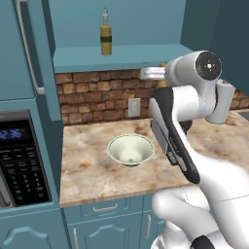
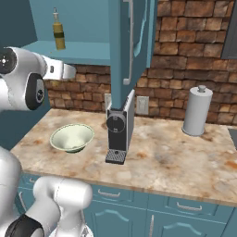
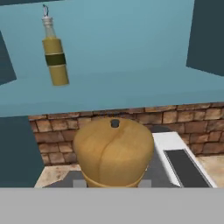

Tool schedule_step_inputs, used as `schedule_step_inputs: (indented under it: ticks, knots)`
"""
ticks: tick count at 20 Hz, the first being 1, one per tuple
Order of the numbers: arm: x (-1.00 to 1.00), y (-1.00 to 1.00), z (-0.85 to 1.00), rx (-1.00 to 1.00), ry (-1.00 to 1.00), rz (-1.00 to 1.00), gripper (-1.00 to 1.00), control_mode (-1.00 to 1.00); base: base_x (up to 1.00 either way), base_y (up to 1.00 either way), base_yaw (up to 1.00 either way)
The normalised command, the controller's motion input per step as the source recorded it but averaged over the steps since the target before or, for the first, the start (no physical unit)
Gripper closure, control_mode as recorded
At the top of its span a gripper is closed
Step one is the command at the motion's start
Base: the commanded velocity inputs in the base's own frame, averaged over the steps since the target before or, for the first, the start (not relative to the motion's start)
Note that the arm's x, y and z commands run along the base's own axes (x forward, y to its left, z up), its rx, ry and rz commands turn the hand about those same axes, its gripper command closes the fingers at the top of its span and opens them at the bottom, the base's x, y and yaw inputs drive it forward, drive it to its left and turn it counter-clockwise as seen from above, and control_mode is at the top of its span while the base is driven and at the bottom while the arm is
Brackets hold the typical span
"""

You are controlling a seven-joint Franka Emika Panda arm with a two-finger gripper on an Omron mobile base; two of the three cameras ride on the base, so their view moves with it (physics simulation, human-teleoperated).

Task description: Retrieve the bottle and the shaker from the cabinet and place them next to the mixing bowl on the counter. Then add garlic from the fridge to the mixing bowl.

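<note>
The gripper (image 3: 113,183) is clamped on the shaker (image 3: 113,151) — its brown wooden knob bulks large in the hand view, though the finger tips themselves are mostly hidden behind it. The bottle (image 1: 106,35) stands upright on the cabinet (image 1: 121,56) shelf. Below, the mixing bowl (image 1: 130,149) sits on the counter (image 1: 87,170), left of a coffee machine (image 2: 119,132).

My arm (image 1: 194,160) fills the right of the left base view: glossy white rounded shells, black bands at the joints, a dark disc with a small silver centre capping one joint
</note>
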Motion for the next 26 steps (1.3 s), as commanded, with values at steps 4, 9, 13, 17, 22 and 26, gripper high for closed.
schedule_step_inputs:
  ticks: [4,9,13,17,22,26]
  knots:
    - [-0.64,0.42,-0.22,-0.01,0.11,-0.01,1.0,-1.0,0.0,0.0,0.0]
    - [-0.57,0.49,-0.31,-0.02,0.12,0.0,1.0,-1.0,0.0,0.0,0.0]
    - [-0.31,0.56,-0.57,-0.08,0.01,0.0,1.0,-1.0,0.0,0.0,0.0]
    - [-0.19,0.44,-0.51,-0.07,0.0,0.0,1.0,-1.0,0.0,0.0,0.0]
    - [-0.04,0.26,-0.64,-0.04,0.0,0.02,1.0,-1.0,0.0,0.0,0.0]
    - [0.0,0.2,-0.61,-0.01,0.01,0.05,1.0,-1.0,0.0,0.0,0.0]
